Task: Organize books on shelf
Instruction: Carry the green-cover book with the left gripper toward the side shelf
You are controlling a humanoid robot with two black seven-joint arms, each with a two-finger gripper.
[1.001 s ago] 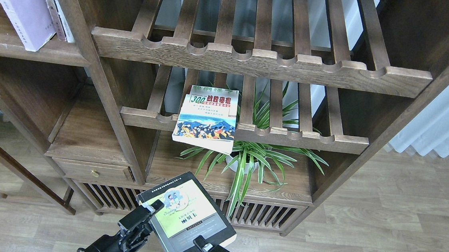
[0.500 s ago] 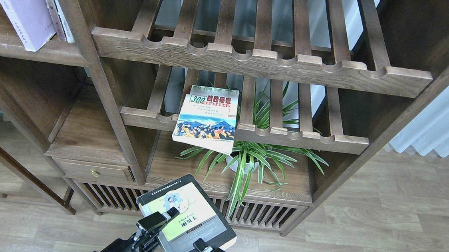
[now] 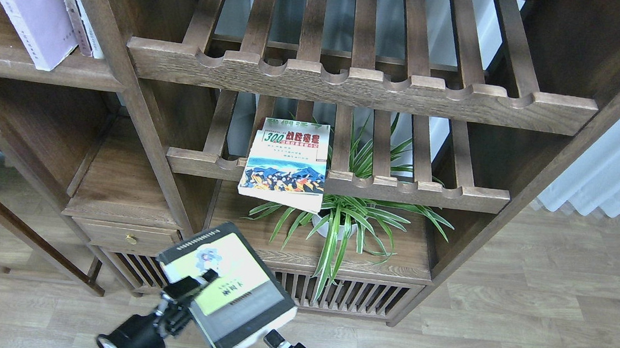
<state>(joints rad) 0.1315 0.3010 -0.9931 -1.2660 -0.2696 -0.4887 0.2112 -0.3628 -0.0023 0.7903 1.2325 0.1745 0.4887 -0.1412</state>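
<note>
Since a second back, left gripper carried the yellow-and-grey book leftward, pinched on its left edge, while right gripper sat low just beside the book's lower corner, fingers spread, apparently let go. Step looked like the transfer toward the shelf, upper left, where the lavender book leaned. Next move likely needed a lift up-left and standing it beside that one; the "300" book lay on the slatted rack.

5 books; 2 slatted racks; 1 plant; 2 tools.
</note>
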